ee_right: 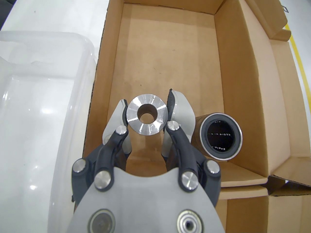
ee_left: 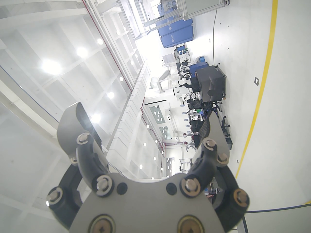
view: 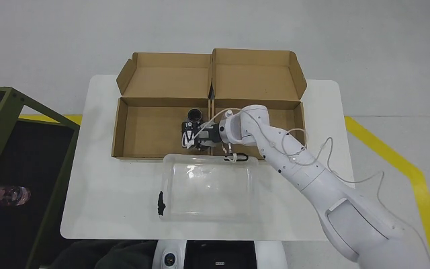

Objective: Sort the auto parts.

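The right arm (view: 302,168) runs on a diagonal from the near right of the white table (view: 101,168), over the front corner of the right cardboard box (view: 289,121). Its wrist is bent so that the right gripper (view: 190,138) points into the left cardboard box (view: 144,131), at the end next to the right box.

In the right wrist view the right gripper (ee_right: 147,103) is clamped on a metal bushing (ee_right: 147,117), a silver ring with a round centre hole. One finger pad presses each side of the ring. The bushing is over the floor of the left box; whether it rests on the floor or hangs above it cannot be told.

A linear bearing (ee_right: 220,135) stands upright just beside one gripper finger, near the back wall of the same box (ee_right: 170,49). It appears as a dark cylinder (view: 195,113) in the top view.

A clear plastic container (view: 208,188) sits in front of both boxes. One small black part (view: 160,204) lies at its left edge.

The left gripper (ee_left: 145,116) is pointed out across the hall, tilted slightly upward. Its fingers (ee_left: 80,120) are spread apart with nothing between them.
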You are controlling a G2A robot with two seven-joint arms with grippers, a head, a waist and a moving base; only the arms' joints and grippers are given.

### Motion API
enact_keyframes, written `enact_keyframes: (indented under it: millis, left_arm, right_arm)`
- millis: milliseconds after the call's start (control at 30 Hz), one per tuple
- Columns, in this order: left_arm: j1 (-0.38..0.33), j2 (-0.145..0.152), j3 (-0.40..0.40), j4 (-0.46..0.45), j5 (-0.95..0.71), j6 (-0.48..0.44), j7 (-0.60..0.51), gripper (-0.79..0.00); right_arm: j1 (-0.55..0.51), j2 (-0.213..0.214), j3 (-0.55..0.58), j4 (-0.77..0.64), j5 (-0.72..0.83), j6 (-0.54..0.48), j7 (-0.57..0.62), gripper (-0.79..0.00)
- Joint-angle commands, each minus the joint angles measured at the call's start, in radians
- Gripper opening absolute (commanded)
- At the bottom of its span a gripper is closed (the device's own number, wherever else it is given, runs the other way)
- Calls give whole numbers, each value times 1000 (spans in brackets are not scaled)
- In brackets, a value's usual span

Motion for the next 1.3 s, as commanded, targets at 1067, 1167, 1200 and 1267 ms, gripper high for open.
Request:
enact_keyframes:
  millis: [1067,1167,1200,1267]
  left_arm:
    - [0,0,0,0,0,0,0,0]
    - [0,0,0,0,0,0,0,0]
    - [0,0,0,0,0,0,0,0]
    - [0,0,0,0,0,0,0,0]
  right_arm:
    - [55,-50,9,82,-25,-5,-87,-474]
    - [41,-40,44,54,3,-3,-101,-471]
    - [36,-35,56,41,7,-2,-100,-471]
    - [18,-26,84,11,24,1,-107,-474]
